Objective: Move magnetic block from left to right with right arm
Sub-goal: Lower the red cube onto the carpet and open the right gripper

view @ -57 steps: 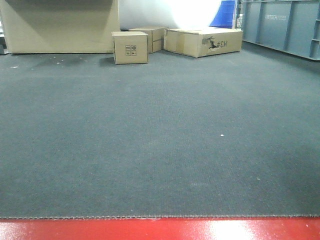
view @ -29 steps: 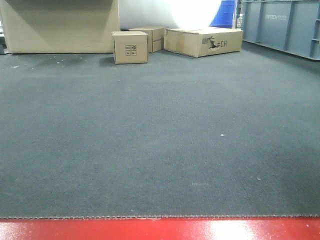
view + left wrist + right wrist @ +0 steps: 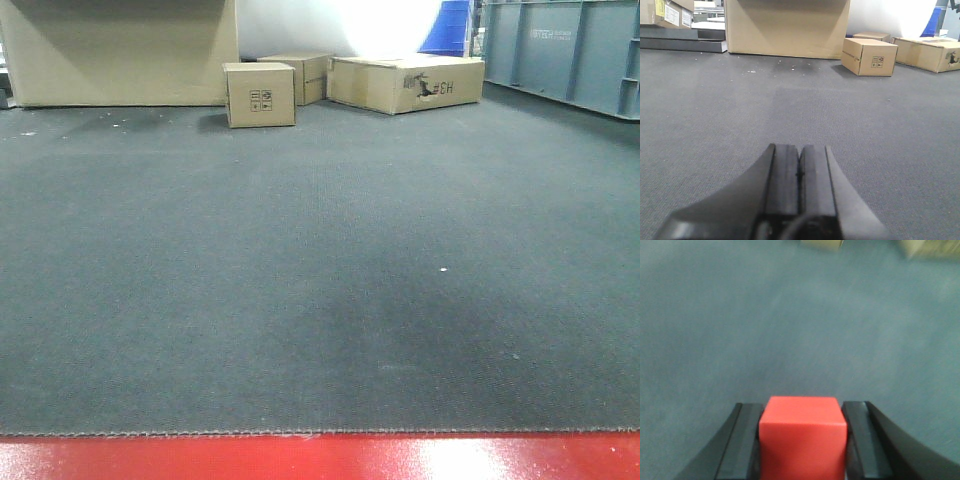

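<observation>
Clamping the magnetic block (image 3: 803,432) between its two black fingers (image 3: 742,445), the right gripper (image 3: 803,440) holds the red cube above the carpeted floor (image 3: 790,320). Both fingers press flat against the cube's left and right sides, and the cube's top face and front face show between them. The right wrist view is blurred, but the block is lifted well off the carpet; only grey-blue carpet lies ahead of it.

The left gripper (image 3: 799,175) is closed on nothing, its two black pads meeting along a thin seam, and it points low across the carpet toward a small cardboard box (image 3: 869,56) with printed symbols on its side.

In the front view neither arm nor the block appears. The dark carpet (image 3: 320,260) fills most of the frame, ending at a red strip (image 3: 320,458) along the near edge. At the far edge stand the small cardboard box (image 3: 260,94), a long flat box (image 3: 405,83) with a torn side to its right, a large tan panel (image 3: 120,50) at the far left corner and a grey-blue container (image 3: 565,50) at the far right.
</observation>
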`<control>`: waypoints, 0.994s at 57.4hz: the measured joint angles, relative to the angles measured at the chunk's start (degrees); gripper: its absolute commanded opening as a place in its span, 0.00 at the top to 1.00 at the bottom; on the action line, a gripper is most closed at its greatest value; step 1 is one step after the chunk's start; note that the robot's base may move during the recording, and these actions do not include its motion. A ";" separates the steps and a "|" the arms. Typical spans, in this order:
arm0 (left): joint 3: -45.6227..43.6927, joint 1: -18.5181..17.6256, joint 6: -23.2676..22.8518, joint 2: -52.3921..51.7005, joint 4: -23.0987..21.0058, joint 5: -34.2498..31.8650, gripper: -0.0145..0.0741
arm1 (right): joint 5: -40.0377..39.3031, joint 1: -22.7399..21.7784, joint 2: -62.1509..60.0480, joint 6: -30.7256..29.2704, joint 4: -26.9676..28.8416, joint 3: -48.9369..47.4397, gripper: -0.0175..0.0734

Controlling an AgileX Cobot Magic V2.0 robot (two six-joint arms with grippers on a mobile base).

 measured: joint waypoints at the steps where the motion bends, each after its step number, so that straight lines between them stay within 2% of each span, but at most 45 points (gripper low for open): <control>1: 0.00 0.00 0.00 0.00 0.00 0.00 0.98 | 0.49 0.00 1.15 0.00 0.15 -0.61 0.55; 15: 0.00 0.00 0.00 0.00 0.00 0.00 0.98 | 5.61 0.13 18.92 -0.11 0.95 -8.01 0.55; 33: 0.00 0.00 0.00 0.00 0.00 0.00 0.98 | 3.44 0.13 35.74 -0.11 0.95 -8.93 0.55; 46: 0.00 0.00 0.00 0.00 0.00 0.00 0.98 | 2.71 0.13 42.07 -0.11 0.95 -8.93 0.55; 51: 0.00 0.00 0.00 0.00 0.00 0.00 0.98 | 2.36 0.13 42.85 -0.11 0.95 -8.99 0.51; 57: 0.00 0.00 0.00 0.00 0.00 0.00 0.98 | 2.11 0.13 42.85 -0.11 0.95 -8.99 0.31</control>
